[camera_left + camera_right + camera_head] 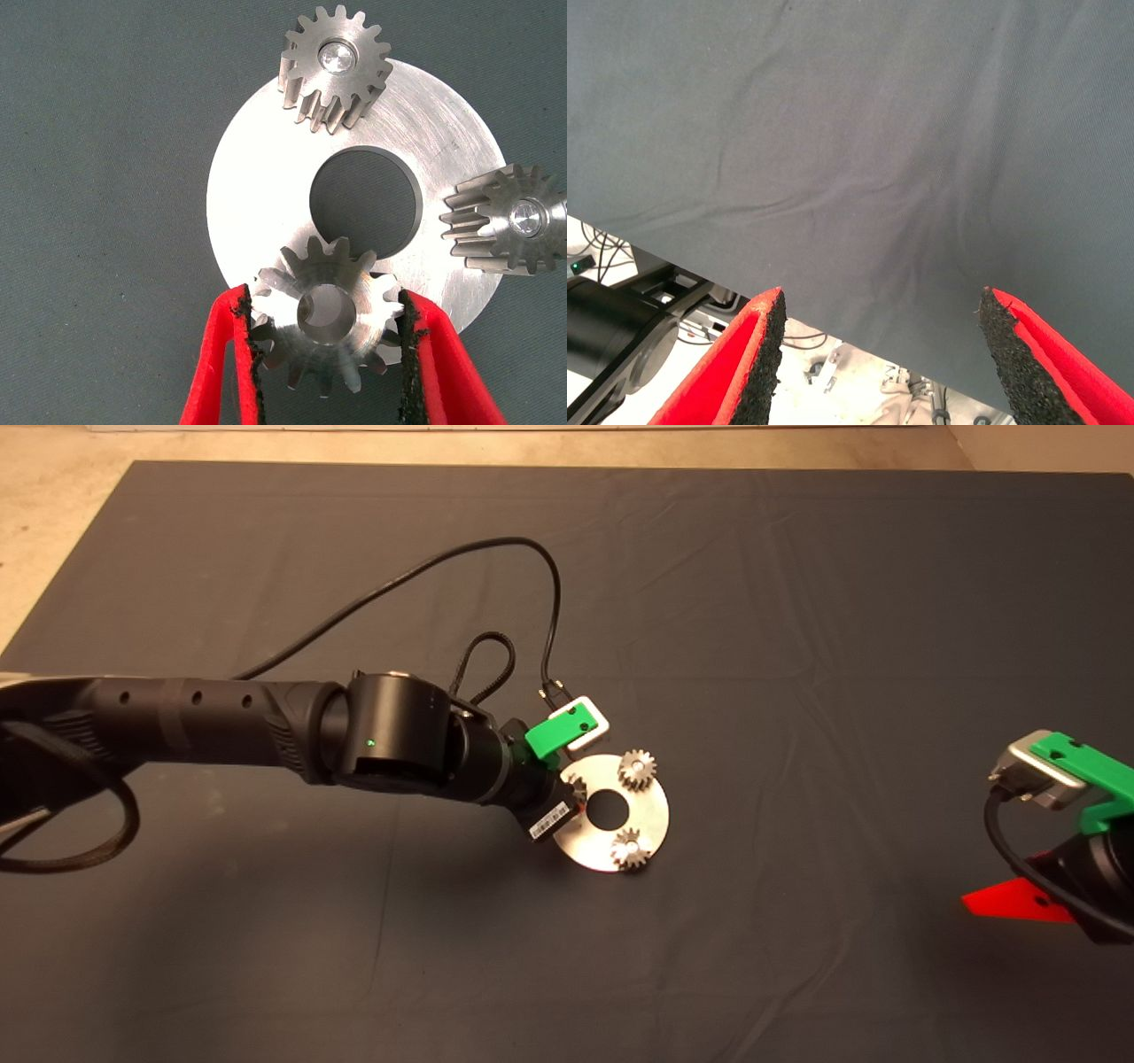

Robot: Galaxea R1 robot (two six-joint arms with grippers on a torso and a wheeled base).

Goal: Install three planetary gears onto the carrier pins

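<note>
From above, the left gripper (574, 797) reached over the near-left edge of the flat round shiny metal disc (651, 815) lying mid-table on the dark grey mat (797, 602); two small silver toothed gears (637, 767) sat on it. The right gripper (1010, 903) waited at the lower right. At the left wrist, the jaws were clamped on a third silver gear (326, 326) over the disc's rim. At the right wrist, the jaws stood wide apart, empty.
</note>
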